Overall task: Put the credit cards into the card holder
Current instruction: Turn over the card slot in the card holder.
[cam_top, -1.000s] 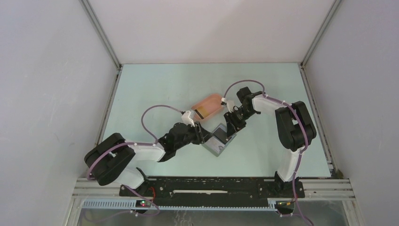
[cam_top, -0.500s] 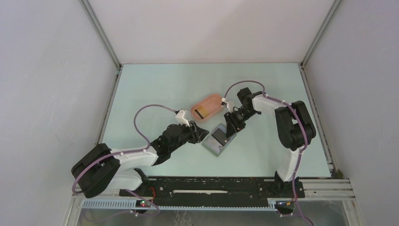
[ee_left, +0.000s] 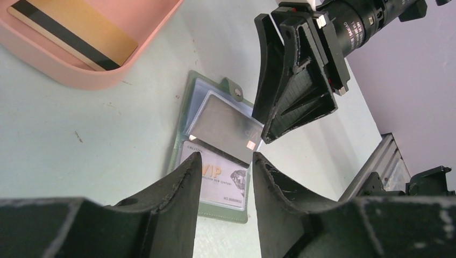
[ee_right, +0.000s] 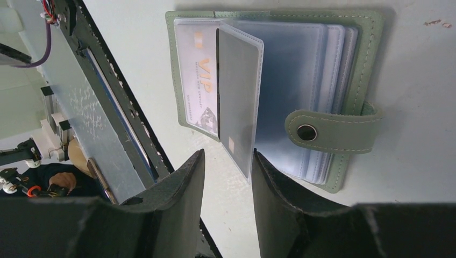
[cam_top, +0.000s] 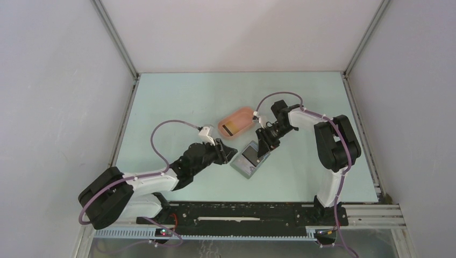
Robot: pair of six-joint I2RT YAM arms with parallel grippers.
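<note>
Left gripper (ee_left: 225,157) and right gripper (ee_right: 227,156): ribbed jaws spread, pinching nothing. Card holder (ee_right: 368,59), stitched grey-green, lies open on the table (cam_top: 188,97); 2 credit cards (ee_right: 199,80) sit in its clear sleeves. 1 tan, black-striped card (ee_left: 75,27) lies in the pink tray (ee_left: 80,80).

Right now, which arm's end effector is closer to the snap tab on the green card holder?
Right. The right end effector hangs beside the snap tab; the left end effector sits across the card holder, at the opposite edge by the VIP card.

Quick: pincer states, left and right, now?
Left pincer: open, holding nothing.
Right pincer: open, holding nothing.
</note>
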